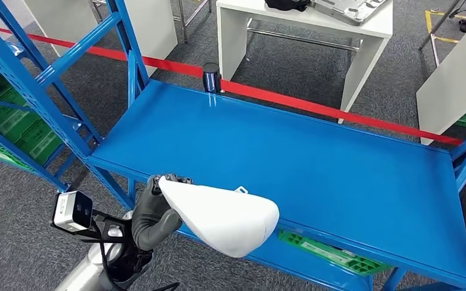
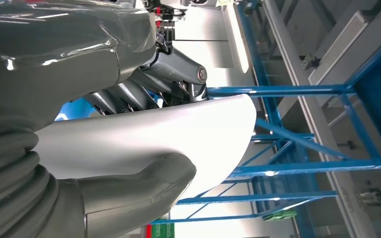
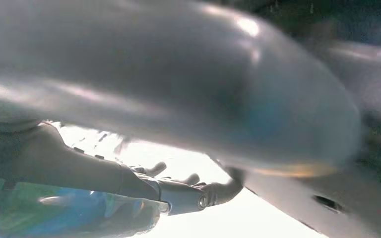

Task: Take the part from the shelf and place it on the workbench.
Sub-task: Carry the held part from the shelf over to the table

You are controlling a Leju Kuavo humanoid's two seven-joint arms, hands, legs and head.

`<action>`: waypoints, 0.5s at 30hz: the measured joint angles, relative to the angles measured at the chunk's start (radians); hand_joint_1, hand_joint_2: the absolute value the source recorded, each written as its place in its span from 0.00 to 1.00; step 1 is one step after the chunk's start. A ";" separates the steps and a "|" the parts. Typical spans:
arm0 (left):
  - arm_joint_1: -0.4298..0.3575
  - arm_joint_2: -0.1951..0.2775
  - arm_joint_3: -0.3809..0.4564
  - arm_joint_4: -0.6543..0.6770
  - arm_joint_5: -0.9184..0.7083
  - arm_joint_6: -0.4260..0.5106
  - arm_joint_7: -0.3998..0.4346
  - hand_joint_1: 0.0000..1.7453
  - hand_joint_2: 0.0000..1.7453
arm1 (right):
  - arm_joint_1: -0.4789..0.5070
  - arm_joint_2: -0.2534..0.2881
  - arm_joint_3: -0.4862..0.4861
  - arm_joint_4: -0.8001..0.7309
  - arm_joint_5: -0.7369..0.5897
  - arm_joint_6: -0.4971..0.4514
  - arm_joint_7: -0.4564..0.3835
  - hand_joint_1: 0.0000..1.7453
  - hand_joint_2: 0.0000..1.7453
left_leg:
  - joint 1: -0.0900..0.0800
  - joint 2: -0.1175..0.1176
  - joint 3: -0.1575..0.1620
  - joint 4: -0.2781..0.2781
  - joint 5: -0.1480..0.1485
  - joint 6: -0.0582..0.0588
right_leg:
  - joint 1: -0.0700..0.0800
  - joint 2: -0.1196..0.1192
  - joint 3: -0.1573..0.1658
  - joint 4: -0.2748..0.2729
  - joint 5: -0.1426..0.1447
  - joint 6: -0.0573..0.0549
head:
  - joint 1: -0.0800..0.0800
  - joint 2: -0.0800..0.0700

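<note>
Left hand (image 1: 158, 212) lifts the white part (image 1: 224, 218) clear of the blue shelf (image 1: 291, 151).

At lower centre of the head view, thumb and dark fingers clamp the part's near end, holding it over the shelf's front edge. The carry appears under way; next the robot must turn toward the white workbench (image 1: 315, 24), upper centre. Green bins (image 1: 334, 251) sit below the shelf, contents unclear. The right hand (image 3: 178, 191) is blurred; its grip cannot be told.
</note>
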 joint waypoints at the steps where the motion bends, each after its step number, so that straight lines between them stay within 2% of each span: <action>1: 0.000 0.001 -0.002 0.000 0.000 -0.001 -0.001 1.00 1.00 | 0.000 0.000 0.000 0.000 0.000 -0.002 0.000 0.00 0.00 | -0.001 0.000 -0.008 0.005 0.007 -0.006 | 0.002 0.002 0.023 -0.042 0.003 -0.006 | 0.000 0.000; 2: 0.001 0.002 -0.003 0.001 0.002 -0.002 -0.003 1.00 1.00 | 0.000 -0.002 0.001 0.000 -0.001 -0.005 0.000 0.00 0.00 | -0.002 0.000 -0.013 0.008 0.014 -0.012 | 0.005 0.003 0.028 -0.058 0.000 -0.015 | -0.001 0.000; 4: 0.001 0.004 -0.005 0.002 0.008 -0.009 -0.009 1.00 1.00 | -0.002 -0.006 0.001 0.000 -0.008 -0.011 -0.001 0.00 0.00 | 0.000 -0.001 -0.017 0.009 0.024 -0.022 | 0.006 0.004 0.014 -0.056 0.012 -0.032 | 0.000 0.000; 5: 0.001 0.006 -0.006 0.004 0.012 -0.013 -0.012 1.00 1.00 | -0.005 -0.010 0.000 -0.001 -0.013 -0.018 -0.001 0.00 0.00 | 0.002 -0.002 -0.022 0.016 0.013 -0.028 | 0.004 0.003 0.007 -0.056 0.020 -0.041 | -0.001 0.000; 6: 0.002 0.008 -0.006 0.006 0.016 -0.017 -0.016 1.00 1.00 | -0.008 -0.015 -0.001 -0.001 -0.018 -0.024 -0.002 0.00 0.00 | 0.005 -0.003 -0.031 0.036 -0.015 -0.034 | 0.002 0.001 -0.001 -0.057 0.029 -0.050 | -0.002 0.000; 7: 0.002 0.011 -0.006 0.007 0.019 -0.020 -0.020 1.00 1.00 | -0.011 -0.020 -0.002 -0.001 -0.022 -0.030 -0.002 0.00 0.00 | 0.008 -0.003 -0.044 0.076 -0.058 -0.040 | -0.001 -0.001 -0.012 -0.058 0.040 -0.057 | -0.002 0.000; 9: 0.003 0.016 -0.006 0.011 0.022 -0.024 -0.025 1.00 1.00 | -0.015 -0.031 -0.004 -0.001 -0.023 -0.036 -0.003 0.00 0.00 | 0.013 -0.004 -0.073 0.194 -0.153 -0.051 | 0.000 -0.003 -0.031 -0.057 0.058 -0.062 | -0.005 0.000; 10: 0.004 0.019 -0.006 0.012 0.023 -0.025 -0.027 1.00 1.00 | -0.016 -0.036 -0.004 -0.001 -0.023 -0.038 -0.003 0.00 0.00 | 0.016 -0.004 -0.081 0.249 -0.176 -0.054 | 0.001 -0.003 -0.042 -0.056 0.068 -0.062 | -0.005 0.000; 11: 0.006 0.021 -0.006 0.014 0.023 -0.027 -0.029 1.00 1.00 | -0.016 -0.041 -0.004 -0.001 -0.022 -0.039 -0.003 0.00 0.00 | 0.017 -0.004 -0.076 0.278 -0.177 -0.056 | 0.001 -0.004 -0.053 -0.056 0.078 -0.060 | -0.005 0.000; 12: 0.007 0.023 -0.006 0.016 0.023 -0.028 -0.030 1.00 1.00 | -0.016 -0.045 -0.004 -0.001 -0.020 -0.040 -0.004 0.00 0.00 | 0.018 -0.004 -0.055 0.274 -0.163 -0.054 | 0.002 -0.004 -0.065 -0.056 0.087 -0.059 | -0.005 0.000; 13: 0.008 0.025 -0.006 0.018 0.023 -0.029 -0.030 1.00 1.00 | -0.017 -0.047 -0.003 -0.001 -0.019 -0.040 -0.005 0.00 0.00 | 0.018 -0.004 -0.014 0.233 -0.140 -0.050 | 0.003 -0.004 -0.075 -0.055 0.096 -0.057 | -0.005 0.000; 15: 0.007 0.026 -0.005 0.019 0.023 -0.029 -0.031 1.00 1.00 | -0.018 -0.047 -0.003 -0.002 -0.013 -0.040 -0.008 0.00 0.00 | 0.013 -0.005 0.092 0.090 -0.121 -0.035 | 0.004 -0.003 -0.087 -0.055 0.111 -0.051 | -0.005 0.000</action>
